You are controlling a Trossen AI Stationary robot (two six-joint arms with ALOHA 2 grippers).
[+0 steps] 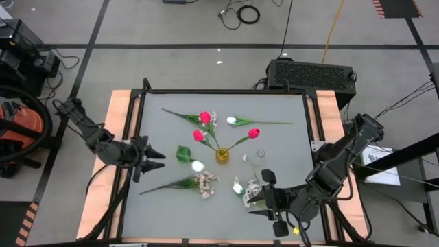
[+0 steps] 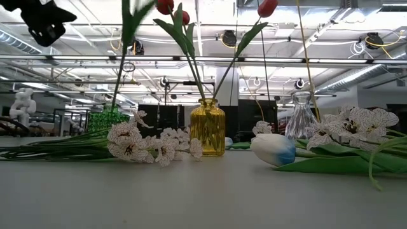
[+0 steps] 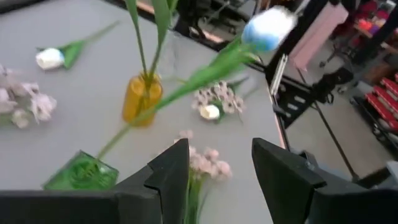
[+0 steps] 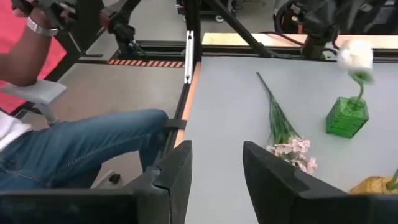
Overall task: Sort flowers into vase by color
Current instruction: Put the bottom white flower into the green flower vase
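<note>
Flowers at mid-sort. Pink-red tulips [image 1: 204, 118] stand in the yellow glass vase [image 1: 222, 156]; one white tulip [image 1: 197, 165] leans from the green glass vase [image 1: 183, 154]. Left gripper [image 1: 158, 160], beside the green vase, fingers apart and empty. Right gripper [image 1: 262, 192], at the table's [image 1: 288, 144] near edge, fingers apart over a whitish blossom spray [image 1: 252, 185]; any grip cannot be told.

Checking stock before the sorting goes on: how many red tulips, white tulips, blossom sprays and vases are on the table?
Red tulips: 3
White tulips: 3
Blossom sprays: 3
Vases: 3
Total: 12
</note>
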